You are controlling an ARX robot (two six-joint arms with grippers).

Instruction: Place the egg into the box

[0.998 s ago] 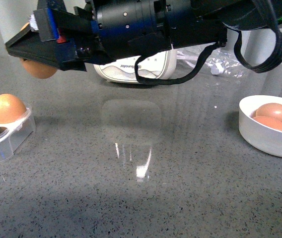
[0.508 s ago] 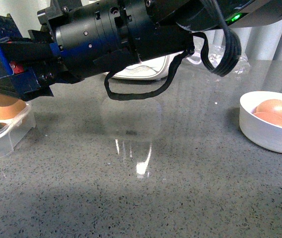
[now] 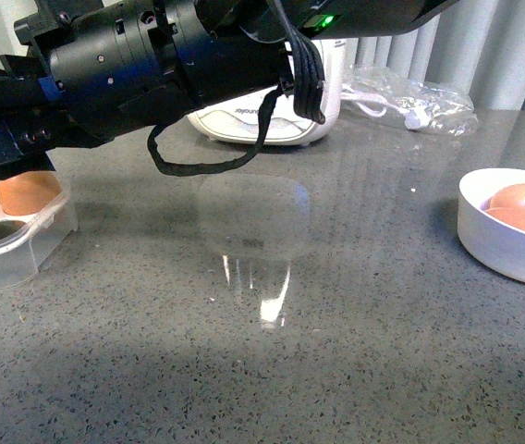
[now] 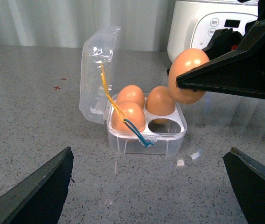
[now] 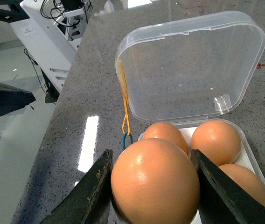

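- Counter (image 3: 336, 351) of speckled grey stone is shown in the front view; the frosty clear plastic box (image 3: 18, 250) sits at its left, a round white bowl (image 3: 503, 250) at right.
- From the left wrist, the smooth egg (image 4: 188, 77) is seen held just above the open-lidded box; the left gripper (image 4: 150, 149) is spread wide, empty.
- From the right wrist, the right gripper (image 5: 152, 156) is clamped on the egg.

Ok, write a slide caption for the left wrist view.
Right gripper holds the egg over the open box, three other eggs seated, one cup empty.
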